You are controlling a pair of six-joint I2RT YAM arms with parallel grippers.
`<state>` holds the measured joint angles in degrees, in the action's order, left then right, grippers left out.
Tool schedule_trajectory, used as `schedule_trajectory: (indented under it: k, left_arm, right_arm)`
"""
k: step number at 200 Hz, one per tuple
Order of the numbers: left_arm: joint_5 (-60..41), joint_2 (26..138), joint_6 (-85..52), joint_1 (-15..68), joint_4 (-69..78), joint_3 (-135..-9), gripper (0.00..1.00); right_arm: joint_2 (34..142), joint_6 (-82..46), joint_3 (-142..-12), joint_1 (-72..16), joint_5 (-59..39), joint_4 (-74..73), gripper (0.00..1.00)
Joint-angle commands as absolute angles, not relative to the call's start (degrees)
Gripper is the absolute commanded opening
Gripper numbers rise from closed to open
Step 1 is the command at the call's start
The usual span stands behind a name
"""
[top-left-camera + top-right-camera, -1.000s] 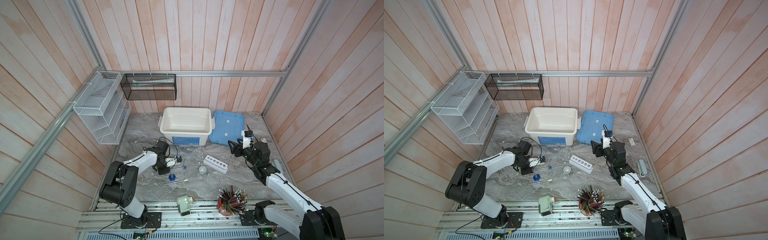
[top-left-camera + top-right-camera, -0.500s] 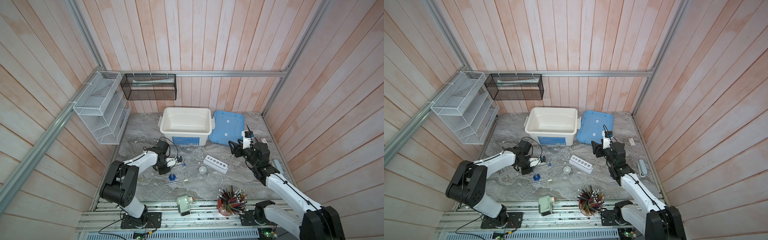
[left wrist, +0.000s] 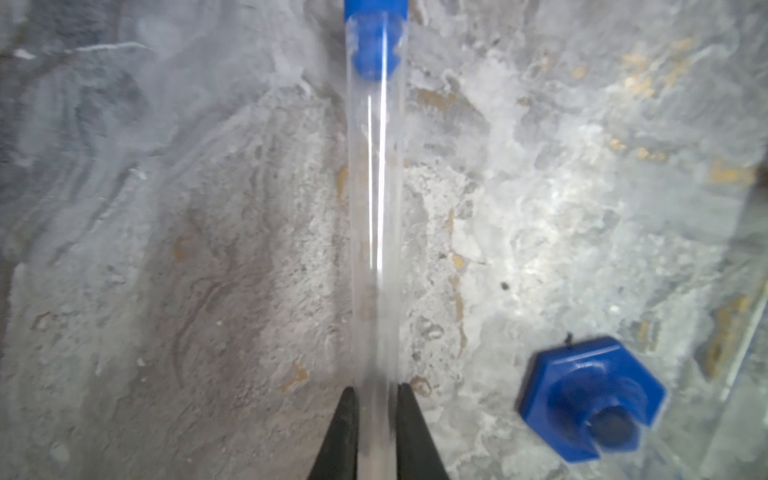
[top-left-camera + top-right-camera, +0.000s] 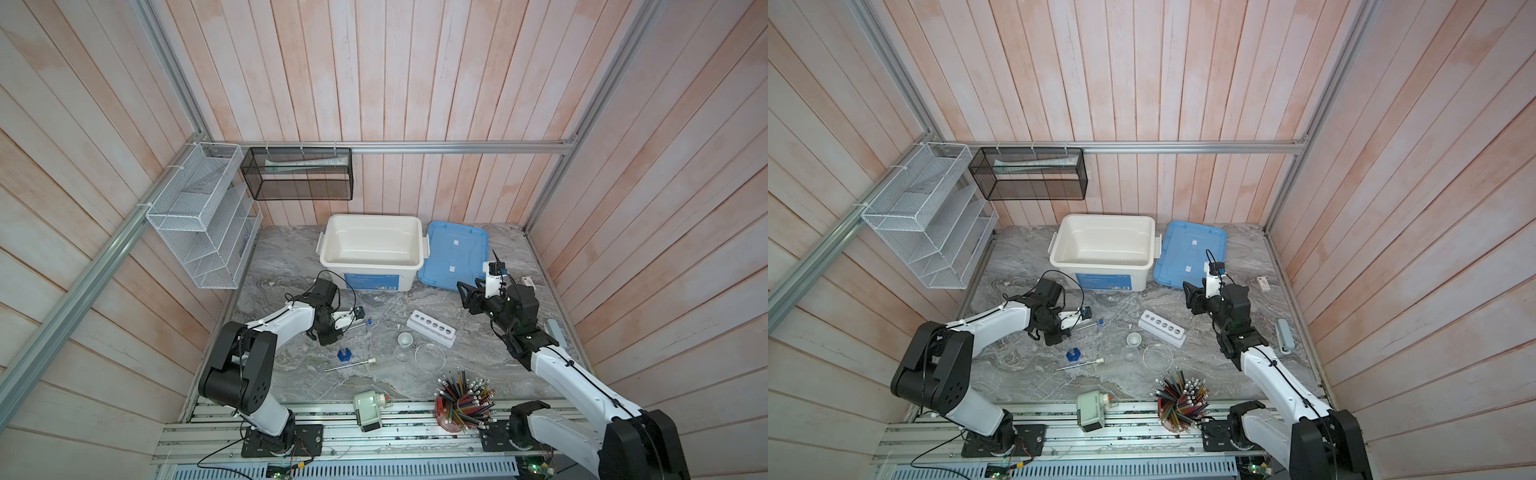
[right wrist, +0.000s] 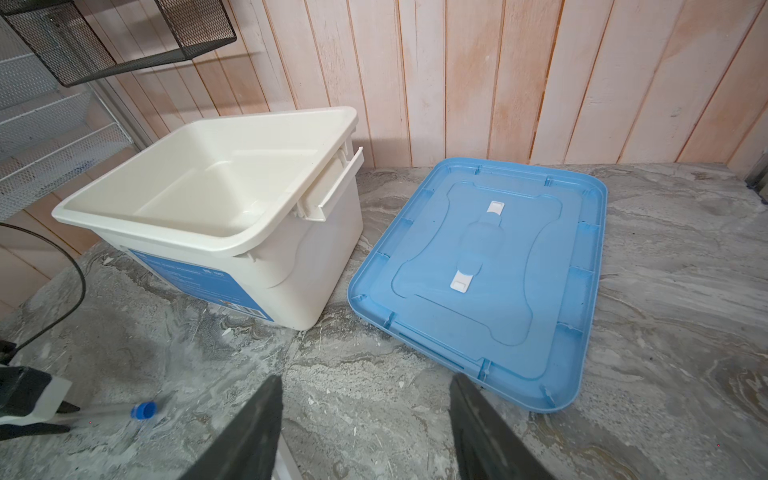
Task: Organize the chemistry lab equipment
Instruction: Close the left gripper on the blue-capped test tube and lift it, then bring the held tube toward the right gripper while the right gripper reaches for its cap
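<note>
My left gripper (image 3: 376, 390) is shut on the bottom end of a clear test tube (image 3: 376, 208) with a blue cap; in both top views the tube (image 4: 356, 325) (image 4: 1090, 326) points right, low over the marble table. A small blue-based cylinder (image 4: 344, 353) stands just in front of it. A white-capped tube (image 4: 351, 365) lies flat nearer the front. The white six-hole rack (image 4: 431, 328), a tiny white cup (image 4: 405, 340) and two clear dishes (image 4: 430, 357) sit mid-table. My right gripper (image 4: 467, 297) (image 5: 368, 378) hangs open and empty above the table behind the rack.
An open white bin (image 4: 370, 217) stands at the back with its blue lid (image 4: 453, 257) flat beside it. A red cup of pencils (image 4: 461, 405) and a pale green sharpener (image 4: 368, 409) sit at the front edge. Wire shelves (image 4: 199, 232) hang on the left wall.
My left gripper's jaws have closed onto the blue-capped tube, and its cap end has shifted slightly. The right arm has hardly moved.
</note>
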<state>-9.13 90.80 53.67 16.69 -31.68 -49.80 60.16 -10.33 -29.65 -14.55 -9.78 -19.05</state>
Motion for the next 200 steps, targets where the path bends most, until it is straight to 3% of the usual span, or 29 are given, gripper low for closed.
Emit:
schedule_trajectory:
  k: [1,76,128,168,200]
  left_arm:
    - [-11.0,86.2,51.7,14.8,-27.8,-48.8,0.08]
    - [-13.7,66.9,48.8,12.6,-21.3,-44.2,0.08]
    - [-18.0,53.8,40.0,12.7,-13.0,-43.1,0.08]
    - [-30.1,54.0,22.7,13.2,-4.7,-45.0,0.08]
    - [-37.7,57.8,17.8,16.7,0.6,-44.7,0.08]
  right_arm:
    - [59.9,-10.9,-31.3,-14.8,-9.6,-17.1,0.65]
    - [56.8,-12.9,-36.3,-16.6,-11.4,-11.6,0.64]
    - [59.3,-9.6,-45.8,-26.4,-8.2,-5.2,0.65]
    - [60.8,-7.8,-56.6,-30.9,-10.4,-3.3,0.67]
    - [63.0,-10.8,-60.4,-32.9,-17.9,-6.3,0.67]
